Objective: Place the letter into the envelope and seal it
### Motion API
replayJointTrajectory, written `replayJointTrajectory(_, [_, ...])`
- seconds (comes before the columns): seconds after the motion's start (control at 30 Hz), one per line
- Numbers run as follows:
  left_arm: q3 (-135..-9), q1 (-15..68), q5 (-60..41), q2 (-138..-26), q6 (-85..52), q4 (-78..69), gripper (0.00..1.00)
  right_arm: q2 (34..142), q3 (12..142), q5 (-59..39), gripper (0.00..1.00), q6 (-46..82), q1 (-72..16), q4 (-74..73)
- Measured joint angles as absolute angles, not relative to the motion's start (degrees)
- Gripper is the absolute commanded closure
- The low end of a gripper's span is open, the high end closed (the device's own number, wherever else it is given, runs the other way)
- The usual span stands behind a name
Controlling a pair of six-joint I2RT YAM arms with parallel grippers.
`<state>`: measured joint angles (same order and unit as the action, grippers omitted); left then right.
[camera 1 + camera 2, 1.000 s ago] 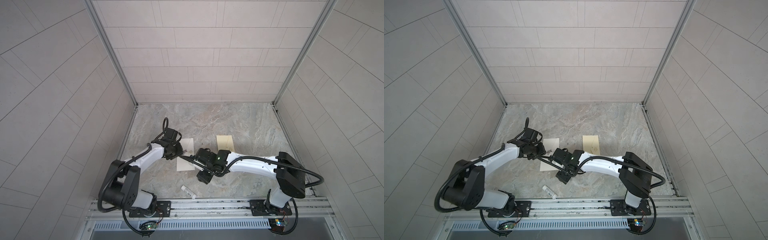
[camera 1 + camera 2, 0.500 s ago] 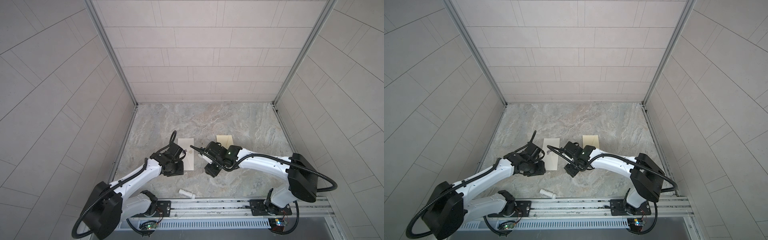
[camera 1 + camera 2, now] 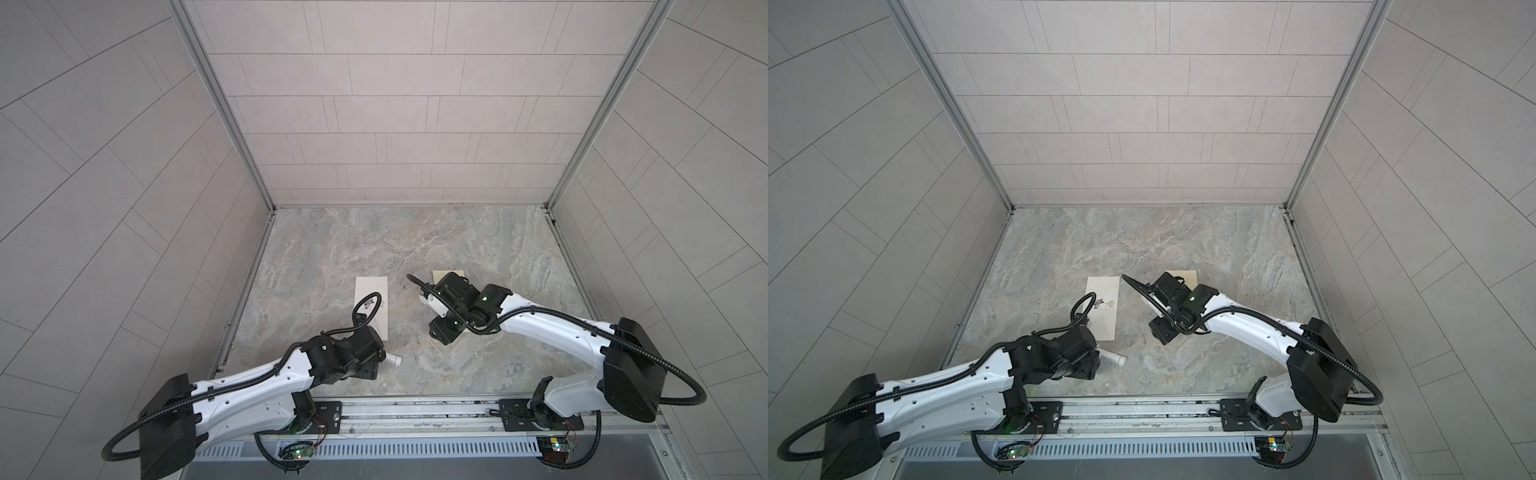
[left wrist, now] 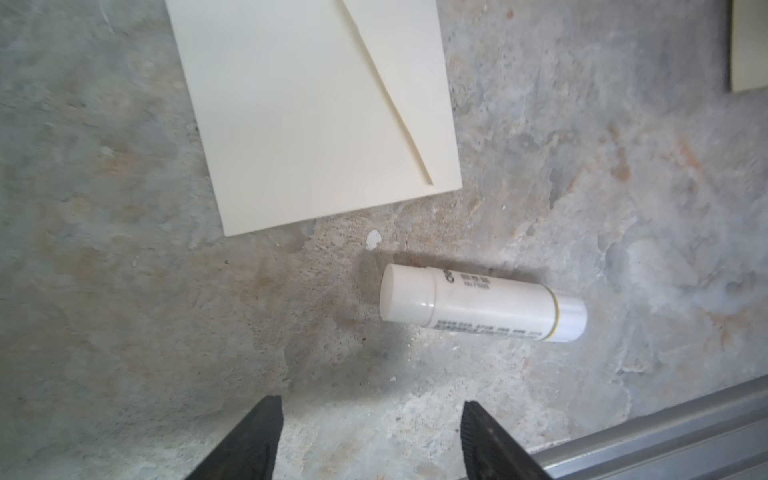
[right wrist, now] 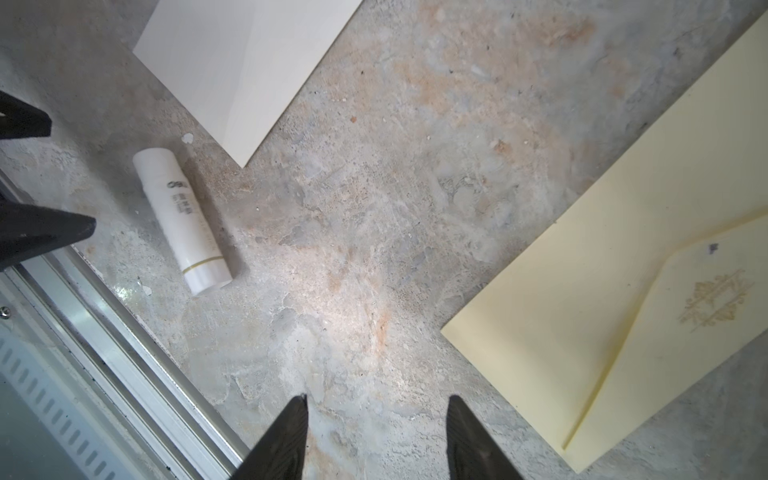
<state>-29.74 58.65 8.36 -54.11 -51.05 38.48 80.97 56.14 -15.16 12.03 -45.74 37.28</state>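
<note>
A white envelope (image 3: pixel 371 307) lies flat mid-table, with a small dark print on it and a diagonal flap edge (image 4: pixel 390 104). A pale yellow envelope (image 5: pixel 582 316) with a gold emblem on its flap lies to its right, partly under my right arm (image 3: pixel 451 275). No separate letter shows; it is hidden. My left gripper (image 4: pixel 370 411) is open over bare table near the front edge. The white glue stick (image 4: pixel 482 305) lies just ahead of it, untouched. My right gripper (image 5: pixel 378 405) is open and empty, hanging over bare table between the two envelopes (image 3: pixel 445 334).
The glue stick (image 3: pixel 392 360) lies on its side close to the metal front rail (image 5: pixel 137 357). In the right wrist view the left fingers (image 5: pixel 45 230) reach in beside it. Tiled walls close in the left, right and back.
My left arm has drawn back from the white envelope toward the front edge, beside the glue stick, and its jaws have widened. My right arm has swung right, toward the yellow envelope.
</note>
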Motion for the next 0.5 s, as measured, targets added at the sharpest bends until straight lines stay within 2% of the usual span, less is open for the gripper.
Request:
replayJointTrajectory(0.07, [-33.5, 57.7, 11.8, -54.3, -53.1, 41.5, 0.24, 81.0, 57.1, -16.3, 0.45, 12.0, -45.7, 37.8])
replayJointTrajectory(0.13, [-39.5, 52.6, 14.5, -55.1, -54.9, 46.0, 0.23, 81.6, 58.6, -17.5, 0.45, 12.0, -45.6, 38.2])
replayJointTrajectory(0.27, [-49.5, 27.8, 17.1, -55.5, -55.3, 50.4, 0.21, 85.8, 63.3, -19.8, 0.45, 12.0, -43.6, 38.4])
replayJointTrajectory(0.4, [-50.0, 1.9, 14.2, -57.9, -51.2, 51.6, 0.21, 91.6, 68.0, -21.4, 0.48, 11.9, -42.0, 39.4])
replayJointTrajectory(0.5, [-47.3, -7.4, 10.8, -62.2, -48.1, 48.2, 0.22, 95.9, 71.8, -22.4, 0.49, 11.4, -42.0, 40.6])
